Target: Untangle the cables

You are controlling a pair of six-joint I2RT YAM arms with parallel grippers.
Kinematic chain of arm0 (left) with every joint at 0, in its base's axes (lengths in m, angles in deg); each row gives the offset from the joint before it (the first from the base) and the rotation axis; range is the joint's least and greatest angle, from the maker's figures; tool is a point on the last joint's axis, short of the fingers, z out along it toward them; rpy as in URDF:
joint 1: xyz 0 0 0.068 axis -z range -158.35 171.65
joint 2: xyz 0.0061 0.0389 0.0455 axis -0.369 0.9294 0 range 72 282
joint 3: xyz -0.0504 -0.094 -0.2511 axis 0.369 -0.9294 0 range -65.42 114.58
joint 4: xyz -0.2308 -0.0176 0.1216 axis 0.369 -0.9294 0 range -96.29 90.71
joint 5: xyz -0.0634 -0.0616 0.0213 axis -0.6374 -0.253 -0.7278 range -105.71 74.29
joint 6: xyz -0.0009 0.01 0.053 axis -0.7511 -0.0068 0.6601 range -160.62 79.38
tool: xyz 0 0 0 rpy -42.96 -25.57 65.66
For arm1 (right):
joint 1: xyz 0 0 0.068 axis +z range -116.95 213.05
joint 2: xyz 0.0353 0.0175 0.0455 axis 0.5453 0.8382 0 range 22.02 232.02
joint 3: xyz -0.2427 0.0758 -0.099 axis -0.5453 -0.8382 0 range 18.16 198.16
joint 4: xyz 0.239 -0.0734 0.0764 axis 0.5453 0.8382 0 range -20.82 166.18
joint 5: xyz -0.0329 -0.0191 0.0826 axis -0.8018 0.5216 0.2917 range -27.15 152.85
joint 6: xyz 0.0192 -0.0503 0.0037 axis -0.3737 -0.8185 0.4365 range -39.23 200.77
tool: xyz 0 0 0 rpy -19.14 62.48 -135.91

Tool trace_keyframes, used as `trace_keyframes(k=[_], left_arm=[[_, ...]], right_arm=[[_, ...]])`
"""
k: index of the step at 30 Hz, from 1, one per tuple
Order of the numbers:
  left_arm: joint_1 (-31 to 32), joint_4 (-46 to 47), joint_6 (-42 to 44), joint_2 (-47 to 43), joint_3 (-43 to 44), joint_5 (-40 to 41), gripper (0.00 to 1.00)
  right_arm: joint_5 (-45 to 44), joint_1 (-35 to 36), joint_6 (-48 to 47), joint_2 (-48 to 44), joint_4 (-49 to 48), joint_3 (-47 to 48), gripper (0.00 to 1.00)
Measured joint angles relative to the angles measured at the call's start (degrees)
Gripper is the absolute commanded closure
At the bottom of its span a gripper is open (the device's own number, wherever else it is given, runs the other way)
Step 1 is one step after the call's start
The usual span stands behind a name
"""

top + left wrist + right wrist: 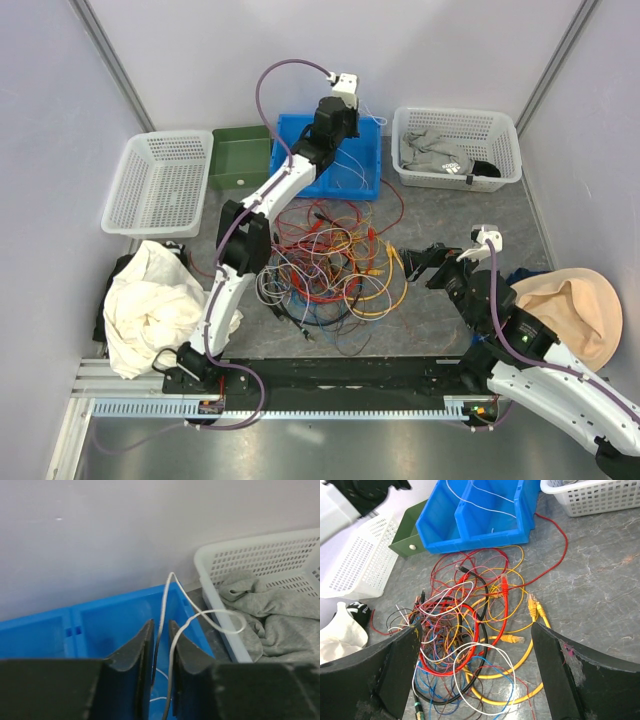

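Observation:
The cables [330, 265] lie in a tangled heap of red, orange, yellow, white, blue and black wires on the grey table; the heap also shows in the right wrist view [465, 630]. My left gripper [340, 120] is raised over the blue bin [295, 130]. In the left wrist view this gripper [161, 624] is shut on a thin white cable [200, 615], which loops up and out to the right. More white wire lies in the bin. My right gripper [418, 265] is wide open and empty, just right of the heap, and hovers over bare table.
A white basket [455, 113] with grey cloth stands at the back right, next to the blue bin [100, 625]. A green bin [240, 158] and an empty white basket [160, 185] stand at the back left. A white cloth [150, 305] lies left, a tan cloth [575, 310] right.

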Motion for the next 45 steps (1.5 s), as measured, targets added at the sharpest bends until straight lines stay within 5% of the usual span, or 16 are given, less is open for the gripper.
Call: trace_keyframes(k=[10, 12, 16, 19, 29, 33, 38, 45], left_arm=[[-0.7, -7.6, -2.5, -3.2, -1.2, 0.5, 0.74], [-0.6, -8.9, -2.7, -3.2, -1.4, -0.3, 0.65], [-0.6, -10.1, -3.2, -3.2, -1.5, -1.9, 0.26], [-0.6, -10.7, -3.6, -3.1, -1.5, -3.3, 0.15], [-0.6, -11.3, -3.9, -3.3, -2.1, -3.3, 0.05], [-0.3, -11.6, -5.9, -7.8, -9.8, -1.9, 0.04], [2.4, -11.8, -9.8, -24.2, -31.1, 0.2, 0.0], [15.6, -8.6, -18.3, -45.9, -55.6, 7.4, 0.0]], right_arm=[[0.4, 0.0, 1.9, -0.3, 0.0, 0.0, 0.02], [0.6, 0.0, 2.3, -0.3, 0.0, -0.1, 0.02], [0.7, 0.0, 2.6, -0.3, 0.1, -0.3, 0.02], [0.7, 0.0, 2.8, -0.3, 0.1, -0.3, 0.02], [0.9, 0.0, 3.4, -0.2, 0.1, -0.5, 0.02], [1.3, 0.0, 3.5, 0.5, 0.0, -0.6, 0.02], [1.5, 0.0, 3.4, 3.2, 0.0, -1.8, 0.02], [1.9, 0.0, 3.3, 6.5, -0.5, -3.3, 0.02]])
